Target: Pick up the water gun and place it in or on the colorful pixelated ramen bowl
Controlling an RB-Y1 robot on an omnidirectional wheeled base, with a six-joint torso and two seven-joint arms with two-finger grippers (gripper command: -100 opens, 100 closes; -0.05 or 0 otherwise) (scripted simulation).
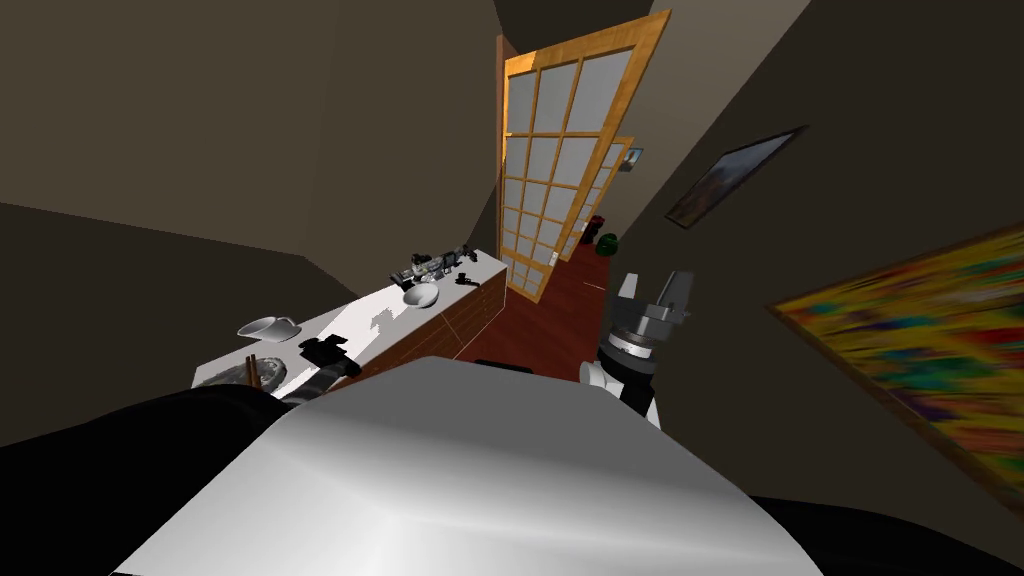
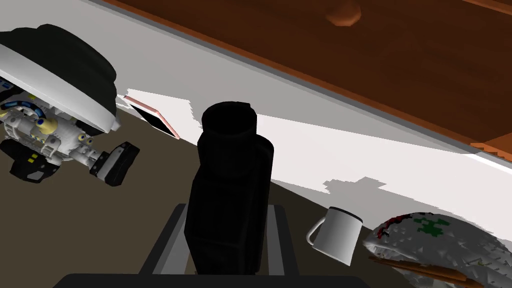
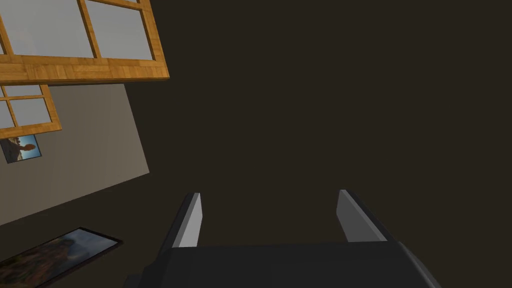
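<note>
While left claw (image 2: 227,207) grips water gun (image 2: 230,150), bowl (image 2: 440,240) near.

Dim room; white countertop (image 1: 330,325) glares under hard jagged shadows; corners splay, perhaps lens distortion.

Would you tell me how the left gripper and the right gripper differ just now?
The left gripper is shut on the black water gun; the right gripper is open and empty. The left gripper is at the white counter; the right gripper is held away from it. Both have two light grey fingers on a dark box.
</note>
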